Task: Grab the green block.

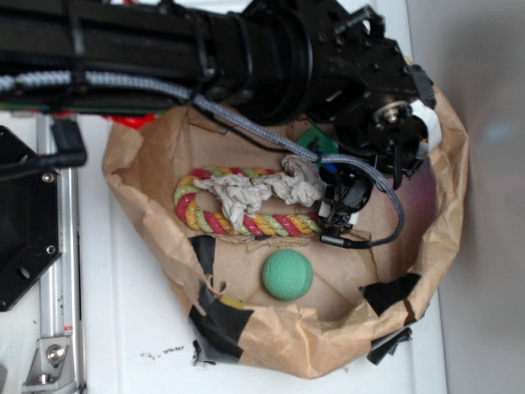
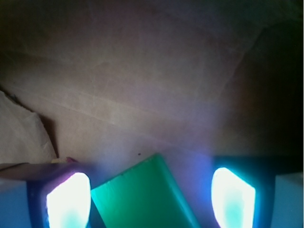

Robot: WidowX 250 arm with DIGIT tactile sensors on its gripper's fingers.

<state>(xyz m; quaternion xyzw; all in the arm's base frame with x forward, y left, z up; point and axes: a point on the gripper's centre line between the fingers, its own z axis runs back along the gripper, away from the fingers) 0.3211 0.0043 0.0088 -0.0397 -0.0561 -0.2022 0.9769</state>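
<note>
The paper bag (image 1: 164, 238) holds a rope ring (image 1: 246, 222), green ball (image 1: 288, 274) and green block (image 2: 142, 194), lower centre between the spread gripper (image 2: 151, 199) fingers

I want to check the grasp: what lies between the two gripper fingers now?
In the wrist view, the green block lies tilted between the fingers of the gripper, on the brown paper; nothing else shows between them.

The exterior view is evenly and brightly lit, with the white worktop (image 1: 123, 328) near washed out and soft shadow under the black arm (image 1: 246, 49) at the top of the frame. The wrist view is dim and murky, darkest in its upper corners and right edge. The fingers (image 2: 69, 199) at the bottom glare white-cyan, blown out and blurred; the green block (image 2: 142, 194) between them is soft-edged.
</note>
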